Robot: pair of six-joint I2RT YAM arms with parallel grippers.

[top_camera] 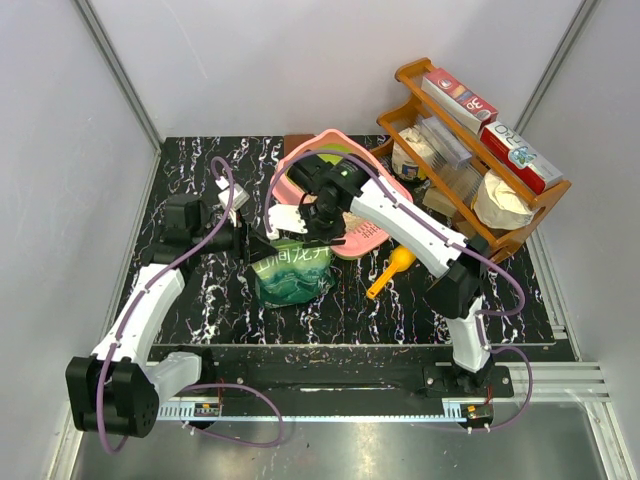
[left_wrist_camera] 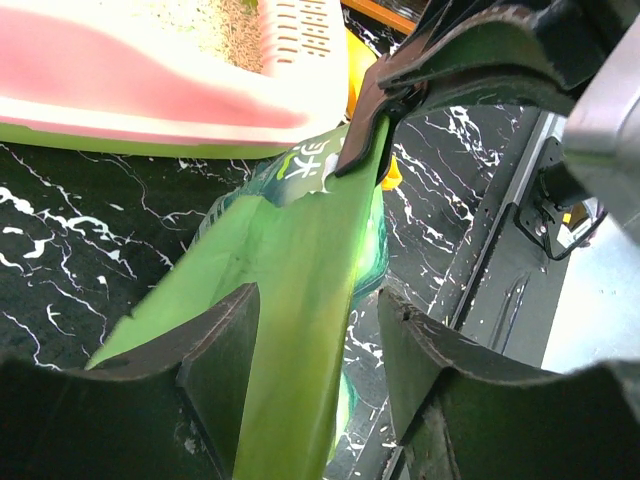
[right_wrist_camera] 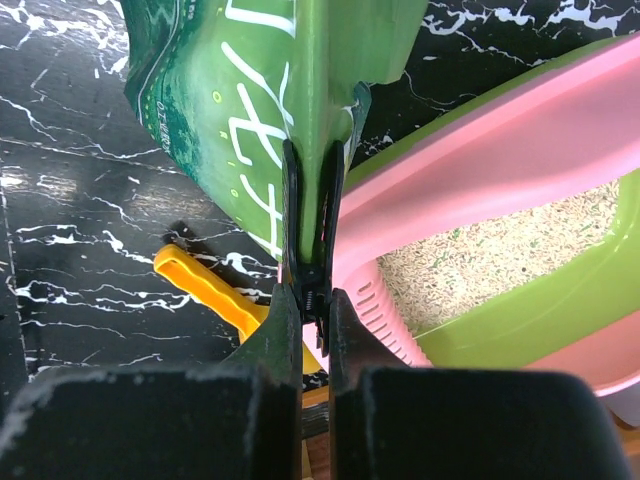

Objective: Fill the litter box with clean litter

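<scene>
- The litter box is found at the far middle of the black marbled table, just left of the wooden rack, with its slotted lip turned to the near right.
- Some clean litter is seen on its floor, a thin beige layer against the lime-green wall. The filling is judged far from done.
- Just on the near side of the box sits the green bag, its top edge drawn up beside the pink rim.
- That top edge is clenched flat by the right gripper, jaws pressed tight on the folded film.
- The left gripper is set around the same edge lower down, jaws released. The film runs between the fingers, and a gap is seen on one side.
- A yellow-orange scoop is lying just right of the bag, held by neither gripper.
- Danger one: the bag is gripped by a single narrow pinch. If it is lifted and tipped like this, the film could slide out or tear, and granules would be dumped on the table.
- Danger two: the mouth may be kept shut by that same pinch, though whether it is open cannot be told.
- Danger three: the rim could be nudged by the swinging bag, and the box pushed toward the rack.
</scene>
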